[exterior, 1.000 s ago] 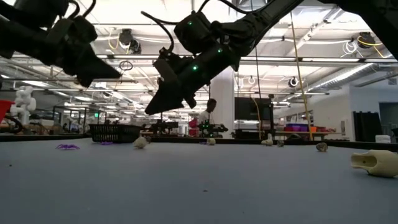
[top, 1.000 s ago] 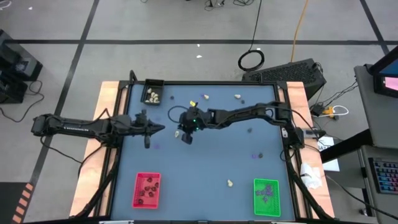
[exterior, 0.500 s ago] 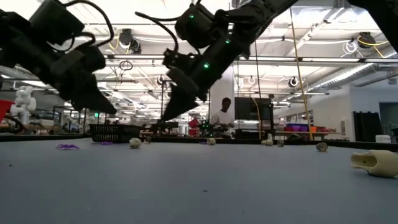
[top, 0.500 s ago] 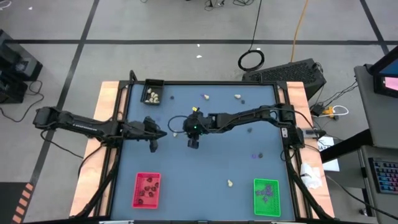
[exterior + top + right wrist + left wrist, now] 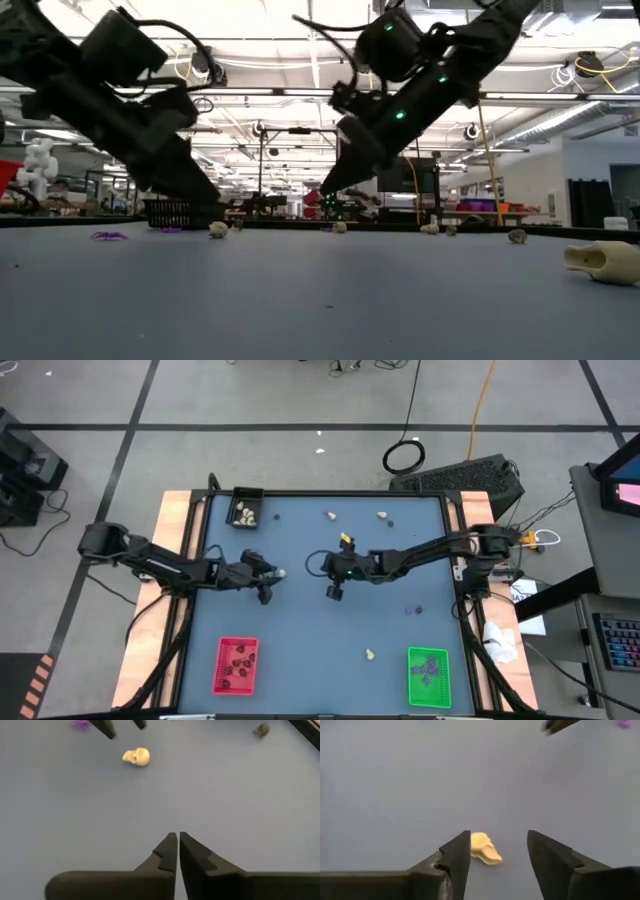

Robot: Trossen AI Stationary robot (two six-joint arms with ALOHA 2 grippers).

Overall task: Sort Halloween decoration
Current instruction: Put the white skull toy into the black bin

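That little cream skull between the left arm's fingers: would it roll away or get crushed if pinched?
The cream skull looks like hard moulded plastic, so it probably won't crush. Its rounded, lumpy shape may let it squirt sideways or roll on the smooth table. It looks tiny beside the open left gripper, so likely very light.

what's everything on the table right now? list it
table: one, blue top, under everything.
black tray: one, far left corner, cream lumps in it.
red tray: one, near left, dark lumps in it.
green tray: one, near right, purple bits in it.
cream lumps: at least four loose; one between the left fingers, two near the far edge, one left of the green tray.
black lumps: about three loose, small, mostly right half; exact count unclear.
purple bits: at least one loose, right half.
left gripper: open, straddling a cream lump, left of centre.
right gripper: shut, empty, mid-table.
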